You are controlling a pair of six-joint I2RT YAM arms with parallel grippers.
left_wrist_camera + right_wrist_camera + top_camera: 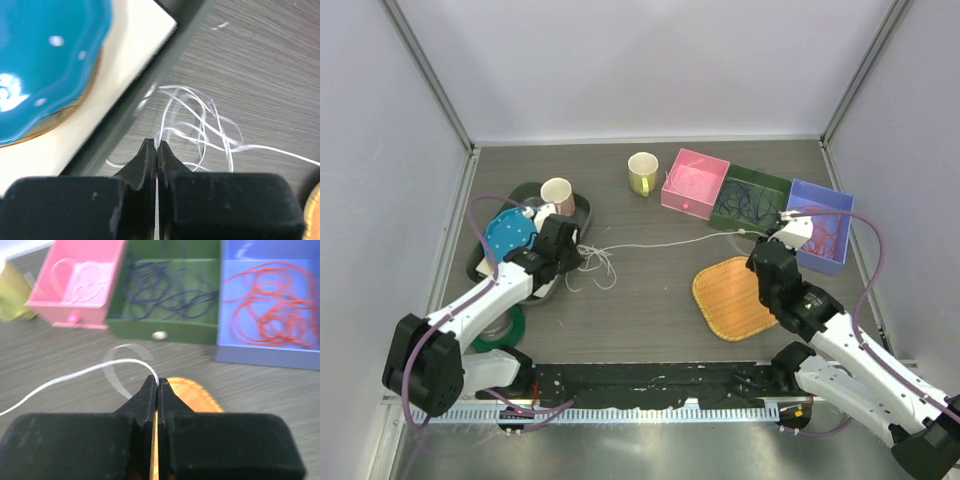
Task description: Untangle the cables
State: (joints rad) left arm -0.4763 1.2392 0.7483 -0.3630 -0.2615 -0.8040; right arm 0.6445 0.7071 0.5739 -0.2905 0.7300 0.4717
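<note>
**Overhead view with both wrist views.** My left pincer (156, 146) is clamped shut on the white cable (660, 242) at the edge of its tangle (200, 132). The tangle lies on the tabletop (650, 310) at about 4 o'clock from the teal plate (510, 235). My right pincer (157, 383) is clamped shut on the same cable's far end, at 3 o'clock from the tangle and just short of the green box (165, 325).

Gripped at two places, the strand runs nearly straight between the arms. I judge that this spread is meant to draw the loops out.

The dark blue cable (170, 287) lies in the green box and the orange-red cable (270, 305) in the blue box (260, 352), each already sorted apart. The tangle is not yet undone, and I judge that a hard pull risks tightening it.
</note>
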